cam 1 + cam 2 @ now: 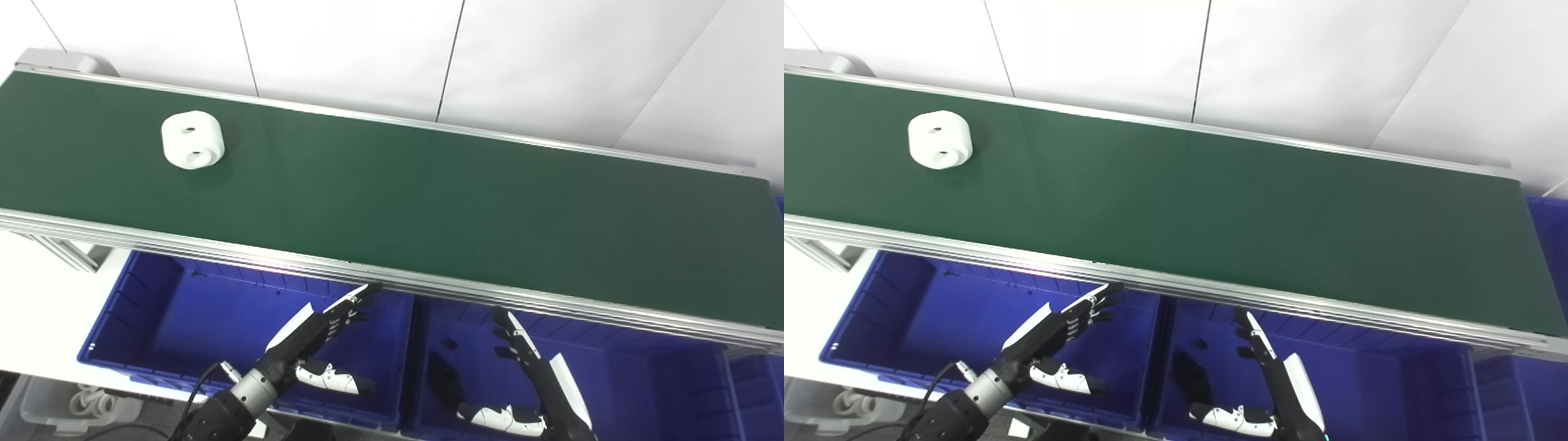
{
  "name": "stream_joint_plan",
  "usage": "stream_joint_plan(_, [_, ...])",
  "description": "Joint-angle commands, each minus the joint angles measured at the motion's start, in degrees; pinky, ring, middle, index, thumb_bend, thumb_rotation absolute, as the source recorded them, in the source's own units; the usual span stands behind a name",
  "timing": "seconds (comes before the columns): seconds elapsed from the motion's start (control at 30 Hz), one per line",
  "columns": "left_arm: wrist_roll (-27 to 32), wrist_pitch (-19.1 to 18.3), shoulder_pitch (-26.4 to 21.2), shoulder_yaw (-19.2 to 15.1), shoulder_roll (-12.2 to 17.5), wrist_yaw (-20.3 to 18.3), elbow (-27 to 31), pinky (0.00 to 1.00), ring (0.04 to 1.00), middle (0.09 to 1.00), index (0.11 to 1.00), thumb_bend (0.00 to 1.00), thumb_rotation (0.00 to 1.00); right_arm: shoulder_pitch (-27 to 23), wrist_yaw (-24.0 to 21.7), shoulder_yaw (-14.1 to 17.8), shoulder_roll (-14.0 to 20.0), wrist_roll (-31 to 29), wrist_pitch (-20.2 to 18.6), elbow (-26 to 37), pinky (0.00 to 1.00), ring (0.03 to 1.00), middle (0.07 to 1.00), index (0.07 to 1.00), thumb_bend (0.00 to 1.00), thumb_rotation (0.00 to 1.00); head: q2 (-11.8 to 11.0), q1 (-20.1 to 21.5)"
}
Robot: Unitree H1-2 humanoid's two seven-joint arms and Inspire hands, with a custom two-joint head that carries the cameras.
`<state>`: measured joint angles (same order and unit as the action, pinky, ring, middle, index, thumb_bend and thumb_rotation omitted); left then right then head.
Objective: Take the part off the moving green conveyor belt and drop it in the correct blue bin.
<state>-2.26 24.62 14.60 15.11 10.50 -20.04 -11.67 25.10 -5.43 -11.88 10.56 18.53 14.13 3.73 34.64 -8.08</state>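
A white rounded part (pixel 192 139) with two holes in its top lies on the green conveyor belt (pixel 429 202) near its far left end; it also shows in the right eye view (pixel 939 139). My left hand (pixel 318 337) is open and empty, held over the left blue bin (pixel 122 318) below the belt's near rail. My right hand (pixel 533 380) is open and empty over the middle blue bin (pixel 612 373). Both hands are far from the part.
The belt's aluminium near rail (pixel 367 275) runs above the bins. A third blue bin (pixel 756 380) shows at the right edge. A small dark object (pixel 449 344) lies in the middle bin. A clear box with white rings (pixel 73 404) sits at the lower left.
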Motion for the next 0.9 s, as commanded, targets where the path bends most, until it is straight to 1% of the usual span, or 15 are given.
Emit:
stream_joint_plan(0.0, [-1.2,2.3,-0.7,0.6,-0.3,1.5,0.0,0.89,0.962,0.993,0.947,0.81,0.35,-0.4,1.5,0.2,0.2,-0.4,4.4,-0.1,0.78,0.892,0.932,0.958,0.88,0.34,-1.7,-1.1])
stream_joint_plan(0.13, [-2.6,2.3,-1.5,1.8,-0.2,3.2,-1.7,0.87,0.951,0.979,0.939,0.83,0.36,-0.7,1.4,0.2,0.5,-0.8,4.5,-1.7,0.78,0.894,0.935,0.959,0.9,0.35,-5.1,-3.9])
stream_joint_plan(0.17, [-3.0,2.3,-1.7,2.1,-0.1,3.9,-2.1,0.86,0.947,0.974,0.935,0.83,0.36,-0.9,1.5,0.3,0.5,-0.9,4.7,-2.4,0.77,0.894,0.935,0.958,0.9,0.34,-6.6,-4.9])
stream_joint_plan(0.2, [-3.4,2.3,-1.8,2.5,0.0,4.5,-2.4,0.85,0.942,0.969,0.929,0.83,0.36,-1.0,1.5,0.2,0.6,-1.0,4.8,-2.8,0.77,0.894,0.934,0.957,0.9,0.33,-6.6,-4.9])
stream_joint_plan(0.23, [-3.4,2.3,-2.0,2.9,0.0,5.1,-2.7,0.85,0.938,0.963,0.924,0.83,0.36,-1.2,1.4,0.2,0.7,-1.3,5.3,-3.6,0.77,0.898,0.938,0.96,0.9,0.33,-8.1,-5.7])
stream_joint_plan(0.27, [-3.1,2.3,-2.0,3.1,0.1,5.3,-2.8,0.85,0.934,0.96,0.919,0.83,0.36,-1.4,1.4,0.2,0.7,-1.4,5.5,-4.0,0.78,0.902,0.942,0.962,0.9,0.33,-8.3,-5.8])
stream_joint_plan(0.3, [-2.6,2.3,-2.0,3.3,0.2,5.4,-3.0,0.84,0.93,0.957,0.911,0.84,0.35,-1.5,1.4,0.1,0.8,-1.4,5.6,-4.4,0.79,0.906,0.945,0.966,0.9,0.32,-9.4,-6.1])
stream_joint_plan(0.33, [-2.3,2.3,-2.1,3.5,0.2,5.5,-3.2,0.84,0.929,0.956,0.907,0.84,0.35,-1.7,1.5,0.1,0.8,-1.4,5.7,-4.8,0.79,0.907,0.946,0.968,0.89,0.32,-9.6,-6.1])
stream_joint_plan(0.37, [-2.1,2.3,-2.1,3.6,0.3,5.9,-3.1,0.84,0.928,0.956,0.905,0.84,0.35,-1.7,1.6,0.0,0.7,-1.3,5.7,-5.0,0.79,0.908,0.946,0.97,0.89,0.32,-10.3,-6.1])
stream_joint_plan(0.4, [-2.1,2.3,-2.1,3.7,0.4,6.2,-3.1,0.82,0.919,0.948,0.895,0.84,0.36,-1.8,1.7,0.0,0.6,-1.2,5.7,-5.2,0.79,0.908,0.946,0.972,0.89,0.31,-10.3,-6.1])
stream_joint_plan(0.43, [-1.9,2.3,-1.8,3.7,0.7,6.3,-2.1,0.82,0.915,0.945,0.892,0.84,0.35,-1.9,1.9,0.0,0.6,-1.0,5.8,-5.5,0.79,0.907,0.946,0.972,0.89,0.32,-10.9,-6.1])
stream_joint_plan(0.5, [-1.5,2.3,-1.3,3.7,1.3,6.4,0.1,0.81,0.908,0.94,0.887,0.82,0.33,-2.0,2.0,-0.1,0.5,-0.8,5.9,-5.8,0.79,0.904,0.945,0.973,0.89,0.33,-11.3,-6.0])
stream_joint_plan(0.63, [-0.6,2.3,-0.9,3.4,3.0,6.3,7.2,0.78,0.894,0.932,0.891,0.82,0.38,-2.4,2.4,-0.3,0.2,-1.0,6.1,-6.5,0.78,0.897,0.934,0.965,0.89,0.31,-11.8,-6.2])
stream_joint_plan(0.73, [1.3,2.3,-0.7,1.9,4.1,5.5,13.9,0.77,0.881,0.927,0.877,0.82,0.36,-2.8,2.4,-0.4,0.0,-1.2,5.9,-7.1,0.78,0.898,0.936,0.961,0.89,0.29,-12.4,-6.4])
stream_joint_plan(0.87, [4.1,2.3,-2.1,-0.4,5.2,4.6,20.7,0.76,0.867,0.913,0.866,0.81,0.33,-3.2,2.7,-0.5,0.0,-0.5,5.8,-7.7,0.77,0.897,0.939,0.961,0.89,0.31,-12.8,-6.8])
